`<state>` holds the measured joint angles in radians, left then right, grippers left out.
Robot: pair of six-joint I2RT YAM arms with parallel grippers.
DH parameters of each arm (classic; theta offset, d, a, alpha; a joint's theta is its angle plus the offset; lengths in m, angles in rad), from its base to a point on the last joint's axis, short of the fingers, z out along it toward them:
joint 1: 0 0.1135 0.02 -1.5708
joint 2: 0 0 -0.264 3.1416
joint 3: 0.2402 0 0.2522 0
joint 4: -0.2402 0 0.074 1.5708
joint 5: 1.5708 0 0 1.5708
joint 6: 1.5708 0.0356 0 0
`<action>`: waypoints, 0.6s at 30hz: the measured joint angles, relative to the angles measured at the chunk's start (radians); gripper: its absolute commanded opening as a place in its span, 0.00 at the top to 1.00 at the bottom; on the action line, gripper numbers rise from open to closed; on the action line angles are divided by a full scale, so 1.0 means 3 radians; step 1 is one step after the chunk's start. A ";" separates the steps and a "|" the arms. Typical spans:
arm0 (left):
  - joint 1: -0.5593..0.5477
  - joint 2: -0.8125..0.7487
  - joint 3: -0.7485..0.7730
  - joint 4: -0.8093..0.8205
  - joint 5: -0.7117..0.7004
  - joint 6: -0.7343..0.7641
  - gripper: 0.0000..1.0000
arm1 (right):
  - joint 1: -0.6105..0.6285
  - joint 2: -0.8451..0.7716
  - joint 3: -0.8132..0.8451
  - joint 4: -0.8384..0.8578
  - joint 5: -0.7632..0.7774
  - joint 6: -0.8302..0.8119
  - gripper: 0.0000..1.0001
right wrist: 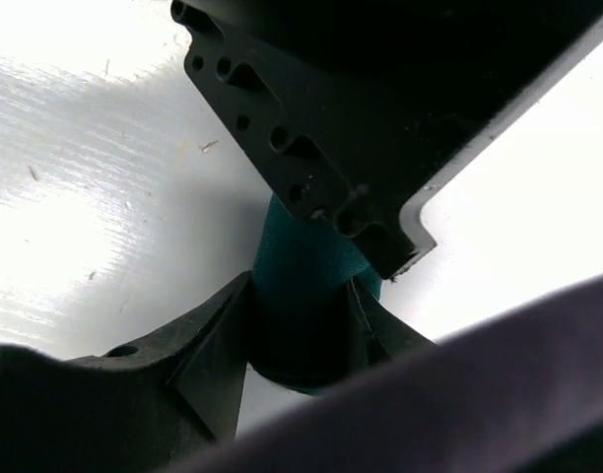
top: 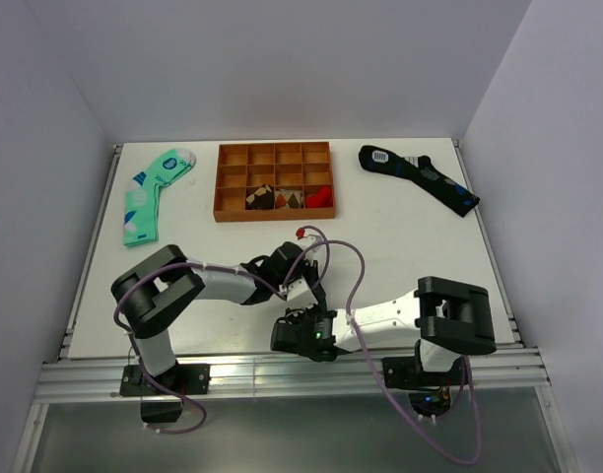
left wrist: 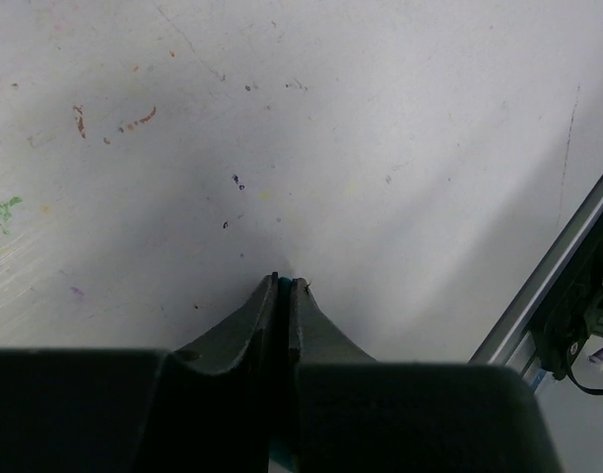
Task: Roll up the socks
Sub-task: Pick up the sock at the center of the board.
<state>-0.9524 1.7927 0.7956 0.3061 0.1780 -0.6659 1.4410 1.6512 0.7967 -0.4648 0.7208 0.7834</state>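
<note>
Gripping: right gripper (right wrist: 301, 320) clasps socks (right wrist: 300, 251).
Axis: runs out between its jaws toward left gripper (left wrist: 285, 286).
Left gripper: pressed together, just beside.

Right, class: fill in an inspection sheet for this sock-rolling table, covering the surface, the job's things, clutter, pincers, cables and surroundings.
Surface: white table, with faint coloured marks and scuffs.
Job's things: dark teal-green fabric socks, bunched into a roll where the two arms meet.
Clutter: mint-green patterned sock at far left; black sock with blue patches at far right; orange compartment tray between them, with small items in its near row.
Pincers: left pincer shut, a bit of sock fabric between its tips; right pincer closed on the socks' roll.
Cables: purple cables looping over both arms.
Surroundings: white walls; metal rail at the near edge.
</note>
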 measured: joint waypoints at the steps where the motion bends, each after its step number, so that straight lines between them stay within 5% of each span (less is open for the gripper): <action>1: 0.0000 -0.0008 -0.0009 0.0000 0.0001 0.0000 1.00 | 0.0000 -0.0018 -0.0025 0.0032 -0.0003 -0.0008 0.78; 12: 0.0261 -0.0215 -0.0229 -0.0089 0.0216 -0.0173 0.97 | -0.0019 -0.0142 -0.0254 0.0726 -0.0086 -0.0078 0.92; 18: 0.0328 -0.0313 -0.0247 -0.0285 0.0226 -0.0273 0.82 | -0.0036 -0.0192 -0.0336 0.0991 -0.0160 -0.0070 0.98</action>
<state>-0.8539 1.6989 0.7216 0.2207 0.2459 -0.7479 1.4303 1.5936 0.6960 -0.1677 0.6727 0.7624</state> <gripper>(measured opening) 0.129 0.446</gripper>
